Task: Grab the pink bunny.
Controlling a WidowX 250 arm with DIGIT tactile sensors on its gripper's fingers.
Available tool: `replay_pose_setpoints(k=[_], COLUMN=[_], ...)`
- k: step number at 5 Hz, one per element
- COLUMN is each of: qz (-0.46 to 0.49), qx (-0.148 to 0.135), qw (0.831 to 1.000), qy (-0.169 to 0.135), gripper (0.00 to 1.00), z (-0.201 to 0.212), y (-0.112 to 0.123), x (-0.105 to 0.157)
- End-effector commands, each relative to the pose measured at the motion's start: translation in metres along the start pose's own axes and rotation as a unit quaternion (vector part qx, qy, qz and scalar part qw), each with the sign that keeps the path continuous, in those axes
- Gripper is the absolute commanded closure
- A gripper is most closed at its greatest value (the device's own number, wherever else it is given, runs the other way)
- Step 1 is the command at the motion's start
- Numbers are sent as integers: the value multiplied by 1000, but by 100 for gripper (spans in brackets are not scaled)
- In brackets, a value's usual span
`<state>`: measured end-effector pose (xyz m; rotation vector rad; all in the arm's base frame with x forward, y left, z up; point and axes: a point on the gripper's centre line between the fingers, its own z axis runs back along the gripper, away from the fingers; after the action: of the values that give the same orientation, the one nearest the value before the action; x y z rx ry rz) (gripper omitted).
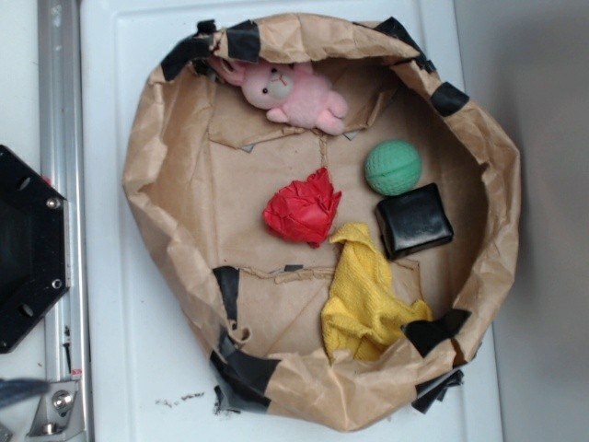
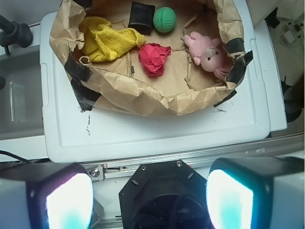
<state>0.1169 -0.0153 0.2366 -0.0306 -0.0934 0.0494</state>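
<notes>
Gripper [image 2: 150,195] fingers fill the bottom corners of the wrist view as two blurred, bright pads [image 2: 69,202], set wide apart with nothing between them. It hangs high, back over the black robot base [image 2: 162,200] and well clear of everything in the bag. Only the pads are seen; the arm itself is out of sight, and in the exterior view the gripper does not appear at all.

Going left to right in the exterior view: the black base plate [image 1: 28,249] is cut off by the left edge, beside a metal rail [image 1: 60,184]. Next comes a white tray [image 1: 120,368], holding a brown paper bag [image 1: 166,230] rolled down into a shallow bowl, its rim patched with black tape. On the bag's floor lies a red wad of paper [image 1: 302,207] near the middle. The pink bunny [image 1: 294,92] lies on its back at the far top, tucked against the bag wall, its ears partly hidden under the folded rim. Open floor separates it from the red wad. A yellow towel [image 1: 363,295] is crumpled at the lower rim. A green ball [image 1: 393,167] sits just above a black square object [image 1: 414,221], nearly touching it; what that object is cannot be made out.
</notes>
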Motion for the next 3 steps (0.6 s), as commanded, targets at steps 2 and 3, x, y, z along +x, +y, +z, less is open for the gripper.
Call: replay_pose_setpoints(k=[2, 3], qz=[17, -17], qx=[126, 173], qw=[992, 984], qy=[-22, -35], gripper=[0, 0], z=[-54, -96], y=[16, 29], x=[46, 93])
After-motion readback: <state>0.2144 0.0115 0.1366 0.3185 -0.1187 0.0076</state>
